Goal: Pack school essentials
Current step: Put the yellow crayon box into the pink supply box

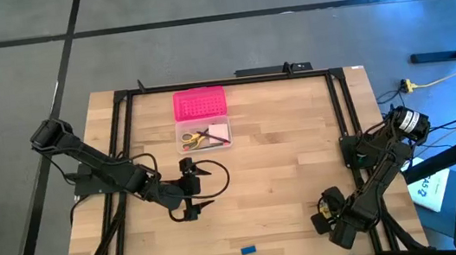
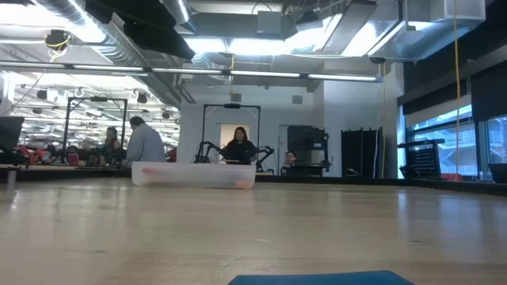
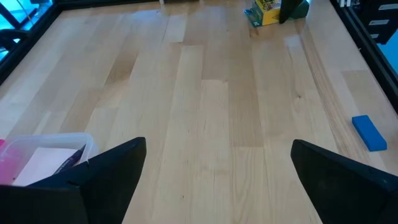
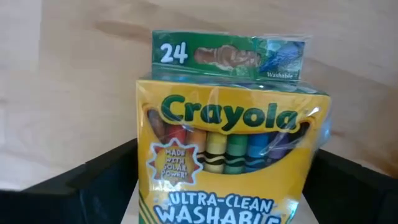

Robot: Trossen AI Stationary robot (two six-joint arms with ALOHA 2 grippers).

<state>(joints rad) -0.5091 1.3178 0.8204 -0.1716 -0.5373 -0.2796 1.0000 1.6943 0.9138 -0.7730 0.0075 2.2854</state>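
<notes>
High view: The clear box [image 1: 205, 136] sits at about 12 o'clock from the table's centre, its pink lid [image 1: 200, 104] lying just beyond it. Inside, yellow-handled scissors [image 1: 198, 138] and a pink notepad [image 1: 218, 134] are visible. The left gripper [image 1: 203, 189] hovers at about 6 o'clock from the box, jaws spread wide and holding nothing. The right gripper [image 1: 323, 212] is low near the table's 4 o'clock corner. The blue eraser [image 1: 248, 249] lies alone near the front edge at 6 o'clock.

Low view: The box shows across the table [image 2: 95, 229] at 11 o'clock; the eraser's top edge fills the bottom border. People sit in the room beyond. The left gripper appears at the top left.

Left wrist view: Its fingers [image 3: 106, 171] stand well apart over bare wood, the box corner beside one.

Right wrist view: The crayon box [image 4: 231, 149] sits upright between the dark fingers, which are still open around it.

Judgement: the step in hand is grasping the crayons. A level carry and a release low over the free space beside the scissors should suit; the left arm may need to clear the approach.

Obscured: the crayon box's lower part is cut off at the frame's lower edge.
</notes>
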